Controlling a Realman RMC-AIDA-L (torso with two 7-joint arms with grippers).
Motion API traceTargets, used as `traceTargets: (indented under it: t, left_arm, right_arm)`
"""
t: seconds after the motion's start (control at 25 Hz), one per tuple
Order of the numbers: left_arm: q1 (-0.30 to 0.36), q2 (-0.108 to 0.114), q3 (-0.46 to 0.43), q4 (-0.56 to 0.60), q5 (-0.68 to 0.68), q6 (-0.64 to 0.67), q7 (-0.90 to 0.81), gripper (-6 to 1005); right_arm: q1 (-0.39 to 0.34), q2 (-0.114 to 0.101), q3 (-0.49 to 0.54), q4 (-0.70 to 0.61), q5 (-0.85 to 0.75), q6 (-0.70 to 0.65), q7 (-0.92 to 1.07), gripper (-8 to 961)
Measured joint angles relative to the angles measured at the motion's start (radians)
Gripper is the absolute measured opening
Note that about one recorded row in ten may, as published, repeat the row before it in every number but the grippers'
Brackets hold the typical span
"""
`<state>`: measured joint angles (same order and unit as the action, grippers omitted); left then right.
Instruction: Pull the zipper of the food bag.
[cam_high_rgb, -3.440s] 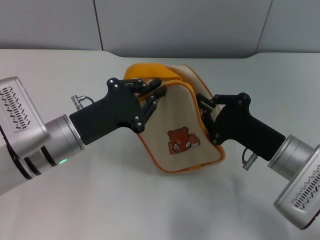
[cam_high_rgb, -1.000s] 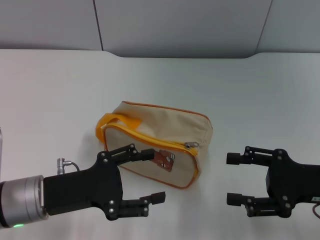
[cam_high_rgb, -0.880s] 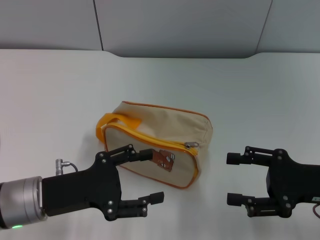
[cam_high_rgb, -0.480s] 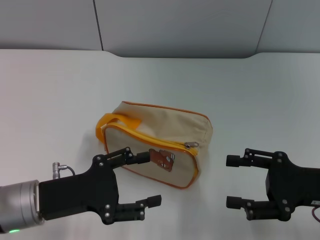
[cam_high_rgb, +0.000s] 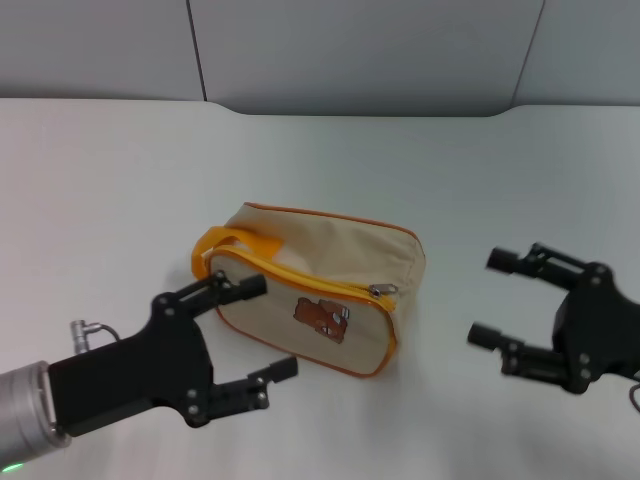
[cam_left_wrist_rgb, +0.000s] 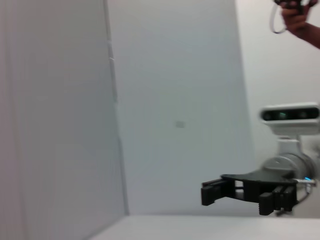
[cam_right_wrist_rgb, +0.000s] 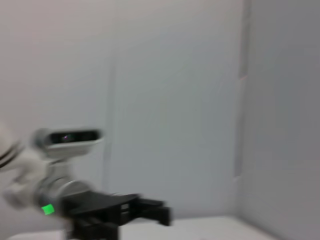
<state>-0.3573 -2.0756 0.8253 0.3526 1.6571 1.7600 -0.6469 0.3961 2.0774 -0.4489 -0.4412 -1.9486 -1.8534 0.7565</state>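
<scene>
The food bag (cam_high_rgb: 335, 250), beige with orange piping, lies on its side in the middle of the white table in the head view. Its orange strap handle (cam_high_rgb: 224, 243) points left and the bear picture (cam_high_rgb: 321, 317) faces me. The zipper (cam_high_rgb: 300, 277) runs along the orange-trimmed upper edge, with the silver pull tab (cam_high_rgb: 380, 290) at its right end. My left gripper (cam_high_rgb: 269, 327) is open and empty, just left of and nearer than the bag. My right gripper (cam_high_rgb: 489, 297) is open and empty, well to the bag's right. Neither touches the bag.
The white table (cam_high_rgb: 110, 170) spreads around the bag, with a grey panel wall (cam_high_rgb: 350, 50) behind it. The left wrist view shows the other arm's gripper (cam_left_wrist_rgb: 220, 192) against the wall. The right wrist view shows the left arm's gripper (cam_right_wrist_rgb: 150, 210).
Earlier both grippers held the bag up; it now lies on the table, released. In the last second my left gripper has drawn back left and my right gripper has moved right and away.
</scene>
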Motion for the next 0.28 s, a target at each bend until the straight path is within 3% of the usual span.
traceTargets:
  t: [0.28]
  left_arm:
    - [0.039, 0.001, -0.034, -0.003, -0.058, 0.046, 0.037, 822]
  right_arm:
    - [-0.021, -0.001, 0.082, 0.028, 0.039, -0.004, -0.011, 776]
